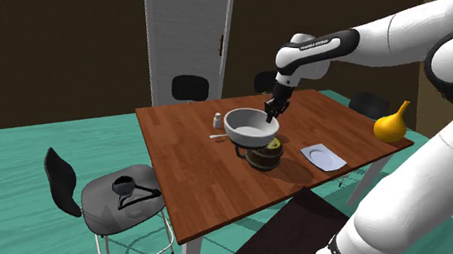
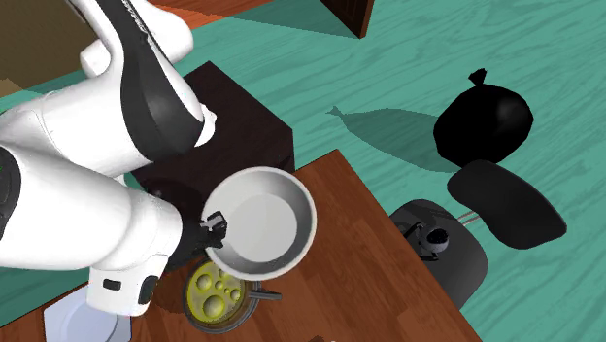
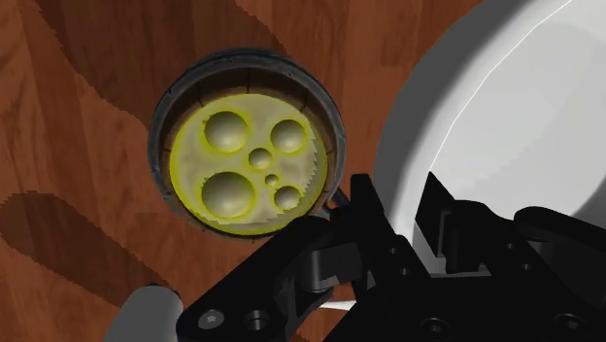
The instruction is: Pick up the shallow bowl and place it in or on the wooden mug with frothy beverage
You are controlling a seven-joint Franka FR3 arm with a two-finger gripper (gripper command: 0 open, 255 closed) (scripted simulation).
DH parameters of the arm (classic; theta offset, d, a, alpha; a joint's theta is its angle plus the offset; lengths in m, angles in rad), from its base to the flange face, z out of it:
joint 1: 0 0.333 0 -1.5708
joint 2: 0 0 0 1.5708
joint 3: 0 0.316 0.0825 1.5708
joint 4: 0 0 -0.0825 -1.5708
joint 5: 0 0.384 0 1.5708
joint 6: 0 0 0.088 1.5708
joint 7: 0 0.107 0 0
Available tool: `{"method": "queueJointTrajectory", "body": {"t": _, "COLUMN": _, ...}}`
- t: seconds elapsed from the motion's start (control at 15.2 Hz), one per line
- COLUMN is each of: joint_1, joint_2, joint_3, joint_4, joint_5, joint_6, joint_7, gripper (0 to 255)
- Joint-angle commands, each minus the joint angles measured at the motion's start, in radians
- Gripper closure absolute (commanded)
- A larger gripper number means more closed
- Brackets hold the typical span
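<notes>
A shallow white bowl hangs tilted above the wooden table, with my gripper shut on its rim. Just below and a little to one side stands the dark wooden mug, its top full of yellow froth with bubbles. In the second exterior view the bowl overlaps the mug's edge, and the gripper clasps the rim nearest the arm. In the wrist view the black fingers pinch the bowl's rim, and the mug's mouth lies uncovered beside it.
A white plate lies near the table's edge by the arm. A small shaker stands beyond the bowl. A yellow gourd sits at the table's corner. A chair carries a black object, and a black bag lies on the floor.
</notes>
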Motion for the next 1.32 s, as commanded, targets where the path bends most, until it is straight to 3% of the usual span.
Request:
{"method": "queueJointTrajectory", "body": {"t": 0.0, "joint_1": -0.021, "joint_2": 0.045, "joint_3": -0.034, "joint_4": 0.055, "joint_5": 0.009, "joint_6": -0.018, "joint_7": -0.061, "gripper": 255}}
{"method": "queueJointTrajectory", "body": {"t": 0.66, "joint_1": -0.132, "joint_2": 0.308, "joint_3": -0.137, "joint_4": 0.400, "joint_5": 0.105, "joint_6": -0.151, "joint_7": -0.298, "gripper": 255}}
{"method": "queueJointTrajectory", "body": {"t": 1.25, "joint_1": -0.136, "joint_2": 0.348, "joint_3": -0.130, "joint_4": 0.326, "joint_5": 0.133, "joint_6": -0.043, "joint_7": -0.326, "gripper": 255}}
